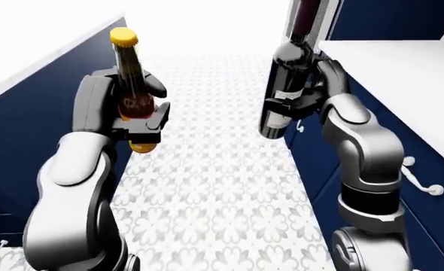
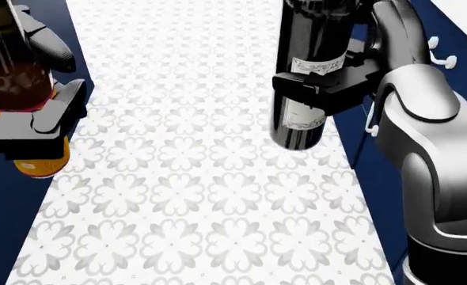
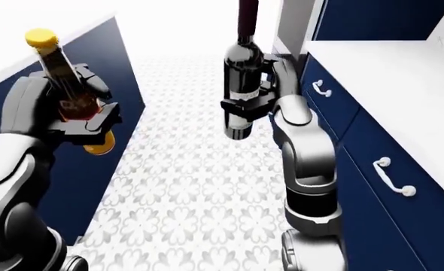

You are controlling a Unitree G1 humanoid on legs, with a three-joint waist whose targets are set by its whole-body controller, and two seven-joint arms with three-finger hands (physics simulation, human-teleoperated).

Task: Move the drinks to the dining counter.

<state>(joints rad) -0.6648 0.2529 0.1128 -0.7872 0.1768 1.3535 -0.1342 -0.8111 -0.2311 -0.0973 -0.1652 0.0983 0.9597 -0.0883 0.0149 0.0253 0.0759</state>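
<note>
left hand point(image 1: 128, 110) grips beer bottle point(image 1: 129, 84), upright | right hand point(image 1: 308, 90) grips wine bottle point(image 1: 286, 84), upright

Wine bottle point(image 2: 308, 71) neck (head view) cut off by top edge.

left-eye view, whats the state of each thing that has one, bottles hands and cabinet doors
beer bottle: upright, yellow cap on, off the floor, held in the left hand
wine bottle: upright, top cut off by the view's edge, held in the right hand
left hand: shut on the beer bottle
right hand: shut on the wine bottle
cabinet doors: closed, on the view's right
</note>
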